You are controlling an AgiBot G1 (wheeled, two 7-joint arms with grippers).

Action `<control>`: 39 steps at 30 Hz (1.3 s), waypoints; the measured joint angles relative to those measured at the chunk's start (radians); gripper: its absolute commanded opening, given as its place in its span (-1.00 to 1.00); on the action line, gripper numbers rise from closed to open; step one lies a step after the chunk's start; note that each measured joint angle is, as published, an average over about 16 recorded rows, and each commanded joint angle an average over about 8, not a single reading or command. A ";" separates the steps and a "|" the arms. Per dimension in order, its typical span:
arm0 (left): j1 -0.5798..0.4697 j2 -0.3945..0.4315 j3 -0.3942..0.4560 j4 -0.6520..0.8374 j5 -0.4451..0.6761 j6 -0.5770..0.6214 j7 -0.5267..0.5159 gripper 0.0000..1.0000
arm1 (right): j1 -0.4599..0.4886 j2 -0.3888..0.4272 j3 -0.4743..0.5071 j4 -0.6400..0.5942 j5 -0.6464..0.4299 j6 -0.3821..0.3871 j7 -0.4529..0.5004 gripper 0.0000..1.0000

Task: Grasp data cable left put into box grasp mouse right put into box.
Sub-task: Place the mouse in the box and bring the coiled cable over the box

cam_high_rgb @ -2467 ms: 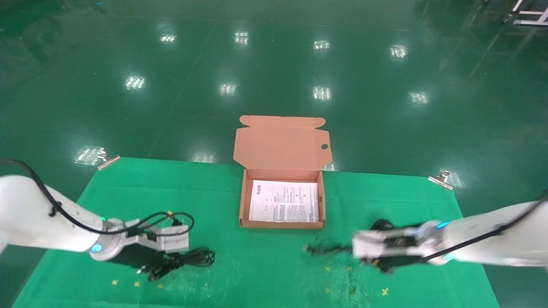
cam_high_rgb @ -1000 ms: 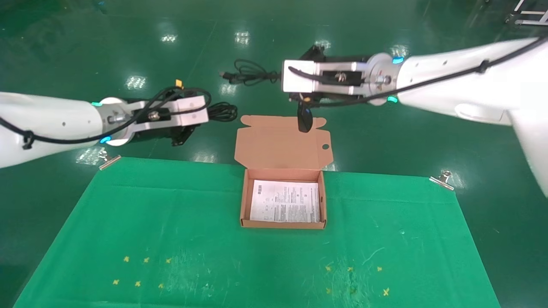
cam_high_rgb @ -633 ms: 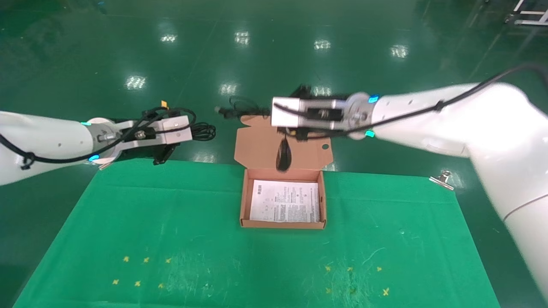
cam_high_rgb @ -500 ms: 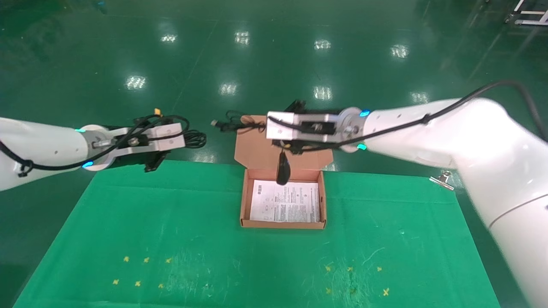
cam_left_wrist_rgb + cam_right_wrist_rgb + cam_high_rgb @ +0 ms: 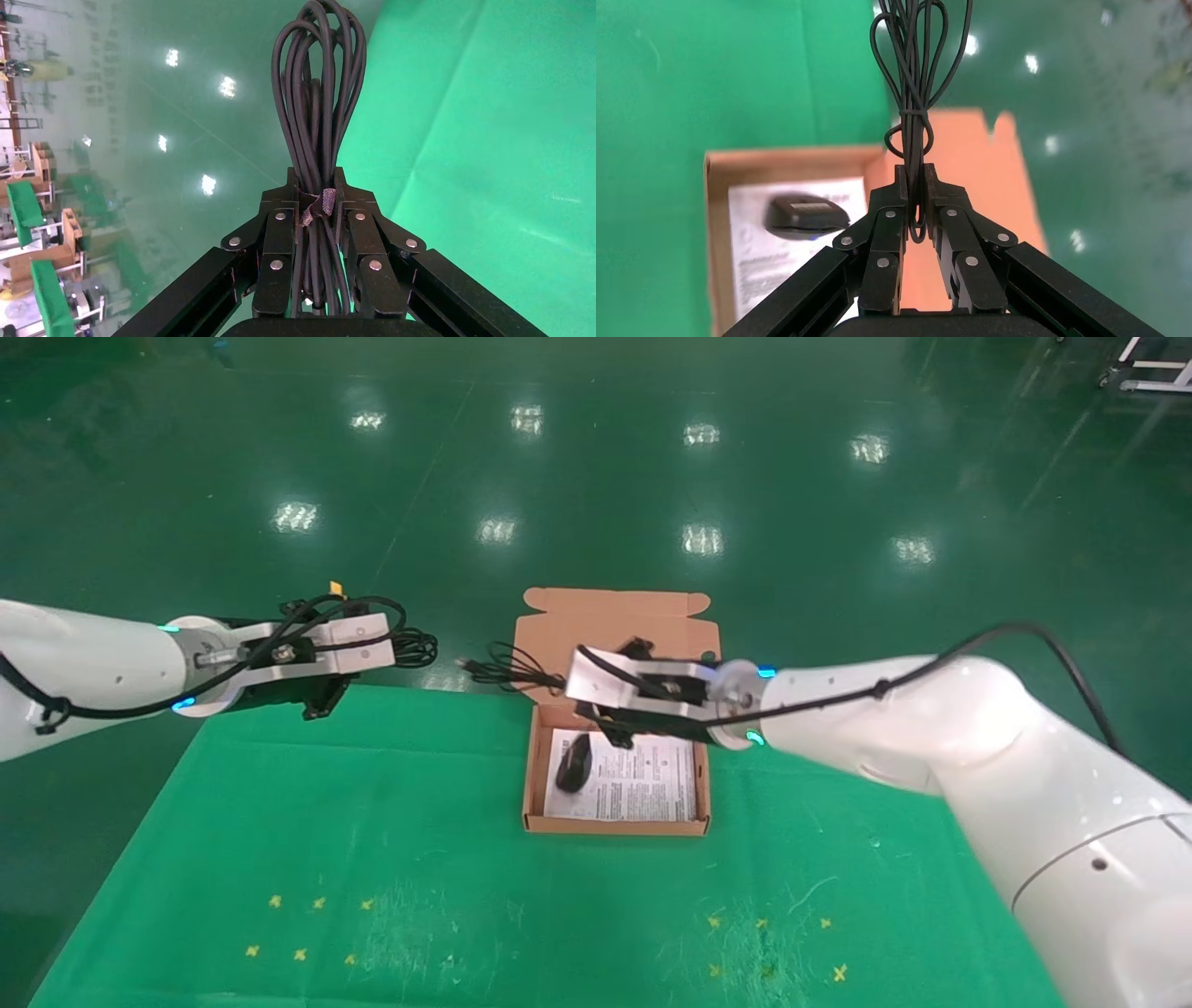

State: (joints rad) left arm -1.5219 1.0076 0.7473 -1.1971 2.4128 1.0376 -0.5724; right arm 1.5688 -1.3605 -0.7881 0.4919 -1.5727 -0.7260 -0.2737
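My left gripper hangs over the table's back left edge, shut on the data cable, a black coil; the left wrist view shows the jaws clamped on its strands. My right gripper is over the back left of the open salmon box, shut on the mouse's bundled cord; the right wrist view shows it too. The black mouse is low inside the box over a printed sheet, also in the right wrist view. I cannot tell whether it rests there.
The box lid stands open behind the box. The green cloth covers the table, held by metal clips at its back corners. Small yellow marks dot the cloth near the front.
Both arms rose from the cloth with their loads. The right arm brought the mouse by its cord over the lid and down into the box. The left arm sank and drew leftward with the cable.
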 measured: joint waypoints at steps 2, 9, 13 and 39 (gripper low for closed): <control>0.000 0.000 0.000 -0.001 0.001 0.001 -0.001 -1.00 | -0.006 0.001 -0.014 -0.023 0.014 0.010 0.012 -1.00; 0.002 0.000 0.000 -0.005 0.001 0.001 -0.003 -1.00 | -0.017 0.007 -0.051 -0.087 0.046 0.028 0.037 0.34; 0.005 0.005 0.002 -0.007 -0.002 -0.001 0.000 -1.00 | -0.020 0.013 -0.063 -0.103 0.055 0.031 0.041 1.00; 0.120 0.282 0.109 0.218 -0.041 -0.252 0.148 -1.00 | -0.004 0.296 -0.080 0.161 0.015 0.016 0.170 1.00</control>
State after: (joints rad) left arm -1.4014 1.2900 0.8558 -0.9795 2.3720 0.7851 -0.4246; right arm 1.5651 -1.0644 -0.8683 0.6525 -1.5574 -0.7102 -0.1039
